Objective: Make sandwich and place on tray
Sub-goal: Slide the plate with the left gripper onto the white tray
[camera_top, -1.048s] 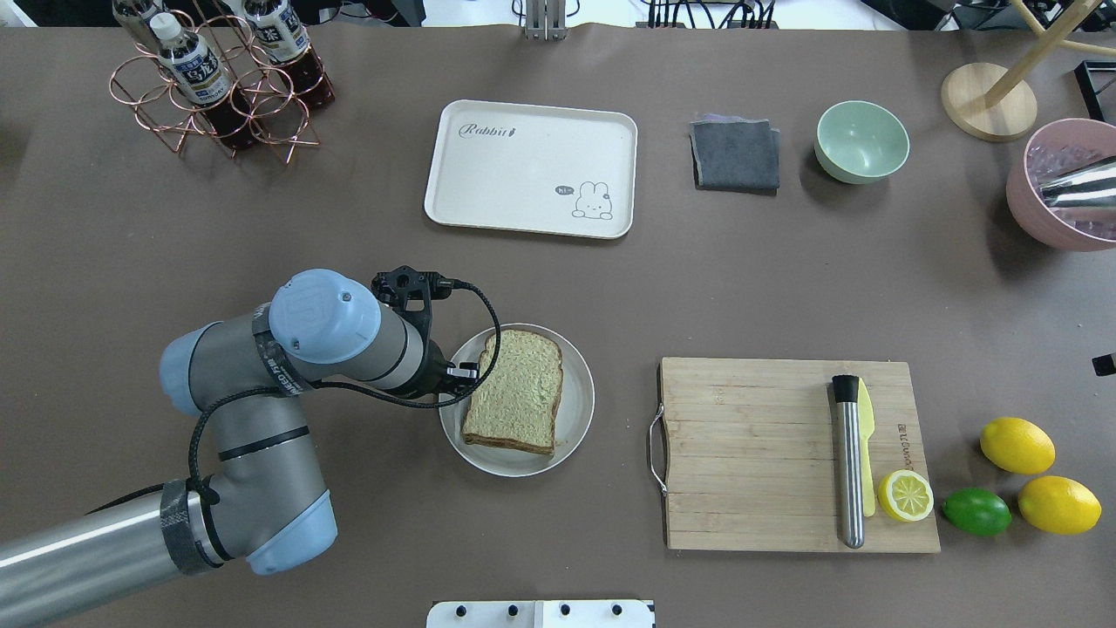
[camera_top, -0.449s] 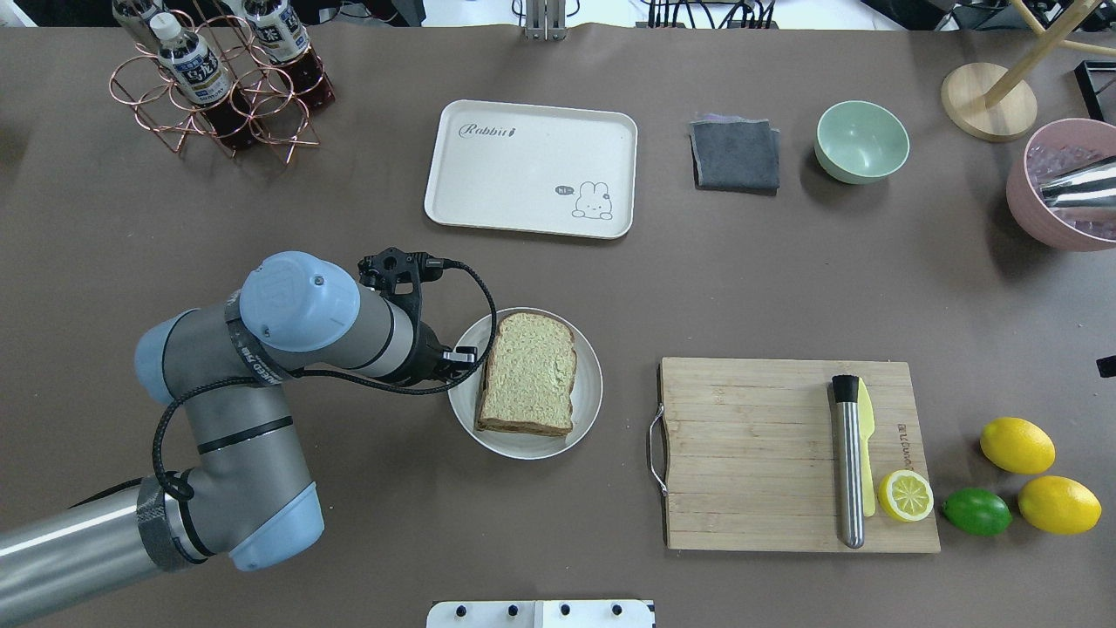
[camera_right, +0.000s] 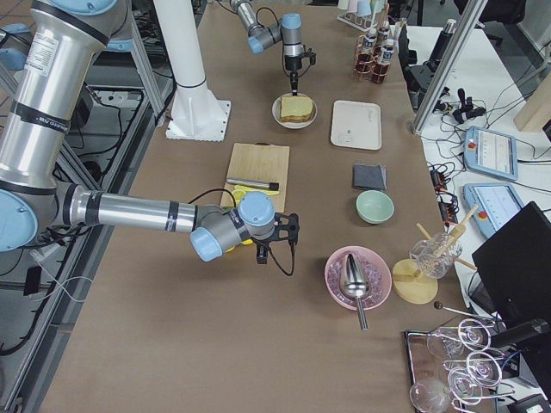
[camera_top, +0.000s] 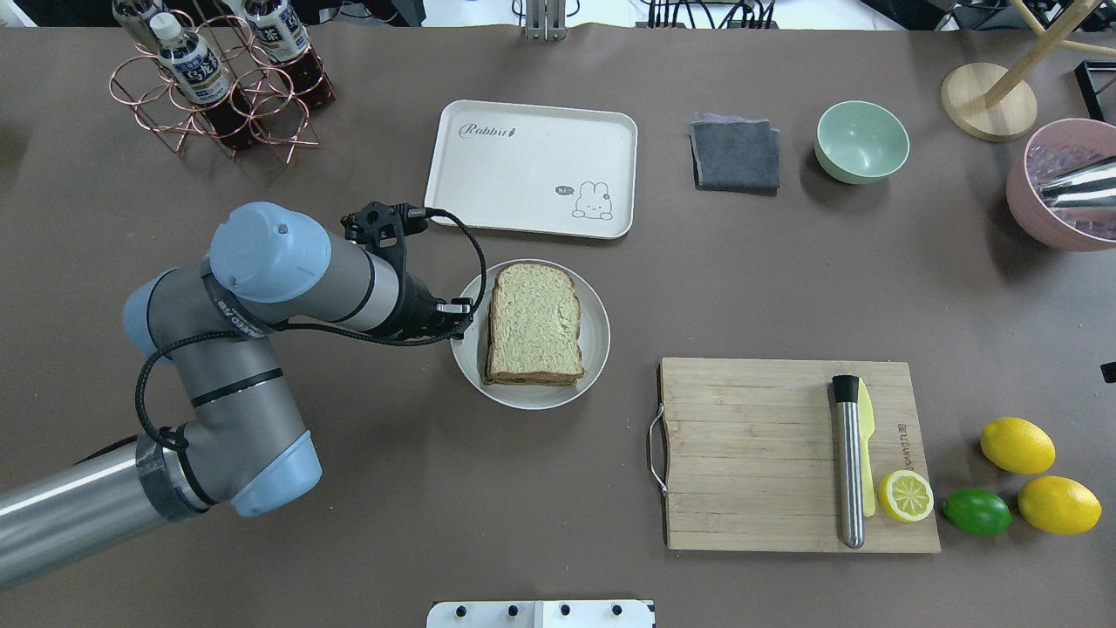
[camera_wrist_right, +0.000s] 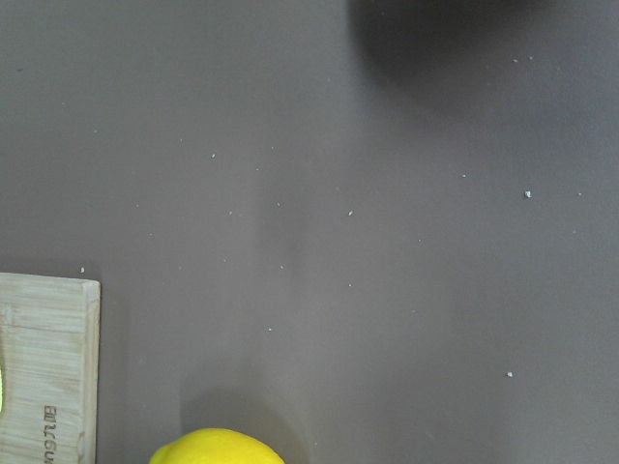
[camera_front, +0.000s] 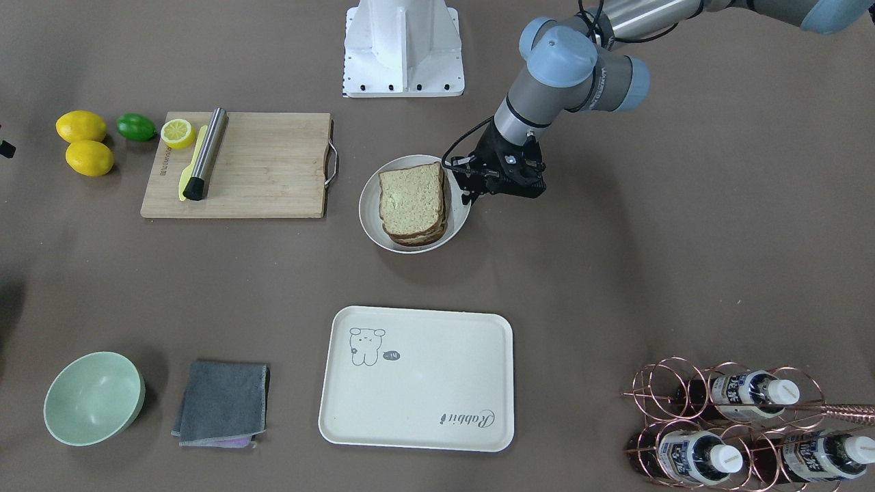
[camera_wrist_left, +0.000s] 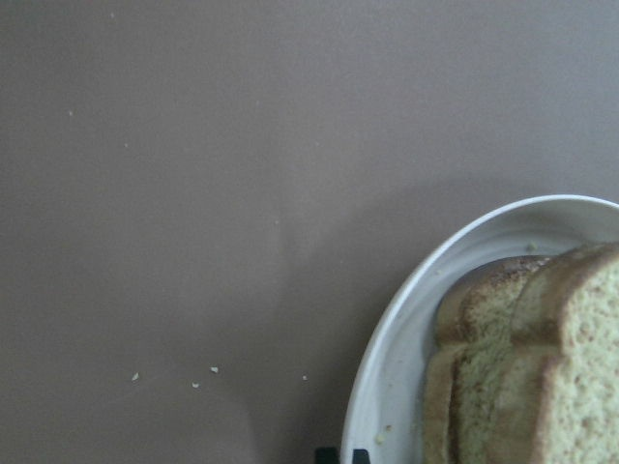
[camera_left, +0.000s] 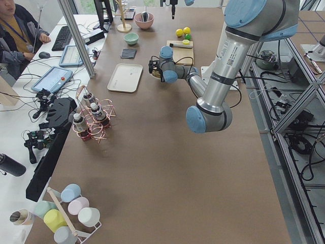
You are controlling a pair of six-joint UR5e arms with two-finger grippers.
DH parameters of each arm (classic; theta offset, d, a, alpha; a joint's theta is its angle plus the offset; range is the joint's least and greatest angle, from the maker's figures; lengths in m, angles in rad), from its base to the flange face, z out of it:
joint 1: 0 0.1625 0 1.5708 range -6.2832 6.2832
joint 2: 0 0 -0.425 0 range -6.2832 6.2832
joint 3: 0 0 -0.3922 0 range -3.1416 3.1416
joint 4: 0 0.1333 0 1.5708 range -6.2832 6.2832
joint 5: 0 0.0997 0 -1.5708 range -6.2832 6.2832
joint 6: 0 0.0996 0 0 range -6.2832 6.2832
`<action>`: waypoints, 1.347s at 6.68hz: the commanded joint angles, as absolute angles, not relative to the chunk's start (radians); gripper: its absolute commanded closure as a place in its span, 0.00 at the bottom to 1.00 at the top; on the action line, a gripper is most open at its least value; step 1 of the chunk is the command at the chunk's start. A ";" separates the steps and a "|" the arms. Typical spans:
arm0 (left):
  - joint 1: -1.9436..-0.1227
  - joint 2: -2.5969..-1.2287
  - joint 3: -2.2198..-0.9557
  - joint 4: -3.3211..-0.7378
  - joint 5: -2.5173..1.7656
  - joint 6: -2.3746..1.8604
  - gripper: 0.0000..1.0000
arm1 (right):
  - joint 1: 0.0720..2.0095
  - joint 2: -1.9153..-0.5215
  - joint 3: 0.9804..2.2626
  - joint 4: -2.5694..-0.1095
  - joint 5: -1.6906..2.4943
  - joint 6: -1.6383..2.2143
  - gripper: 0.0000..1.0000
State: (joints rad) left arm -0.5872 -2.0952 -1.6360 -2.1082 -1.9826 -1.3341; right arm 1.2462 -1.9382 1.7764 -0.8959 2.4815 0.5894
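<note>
The sandwich point(camera_top: 534, 324) is two stacked wholegrain slices on a round white plate point(camera_top: 595, 349); the egg is hidden between them. My left gripper point(camera_top: 462, 307) is shut on the plate's left rim, raised above the table; in the front view it point(camera_front: 469, 195) is at the plate's right rim point(camera_front: 369, 205). The left wrist view shows the rim point(camera_wrist_left: 397, 358) and bread edges point(camera_wrist_left: 542, 367). The cream tray point(camera_top: 523, 166) lies just beyond the plate. My right gripper point(camera_right: 269, 255) hangs near the lemons; I cannot tell if it is open.
A wooden cutting board point(camera_top: 750, 453) at the right carries a steel muddler point(camera_top: 847, 462), a yellow knife and a half lemon point(camera_top: 905, 495). Lemons and a lime lie beside it. A bottle rack point(camera_top: 218, 78), grey cloth point(camera_top: 735, 154), green bowl point(camera_top: 861, 139) and pink bowl point(camera_top: 1059, 187) line the back.
My left gripper has moved away from the robot toward the tray, and the plate with the sandwich has gone with it. The plate now hangs just short of the tray.
</note>
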 commanded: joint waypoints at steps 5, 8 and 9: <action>-0.836 -2.549 -0.865 -2.298 -2.174 -1.180 1.00 | 1.259 -1.987 1.825 -0.894 2.500 0.591 0.01; -0.842 -2.603 -0.738 -2.353 -2.160 -1.174 1.00 | 1.262 -1.983 1.825 -0.894 2.500 0.591 0.01; -0.842 -2.603 -0.738 -2.355 -2.160 -1.175 1.00 | 1.262 -1.982 1.825 -0.894 2.500 0.591 0.01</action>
State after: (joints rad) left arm -0.8414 -2.6009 -0.7441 -2.3506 -2.1606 -1.1746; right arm 1.2625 -1.9832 1.8254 -0.8943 2.5004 0.5906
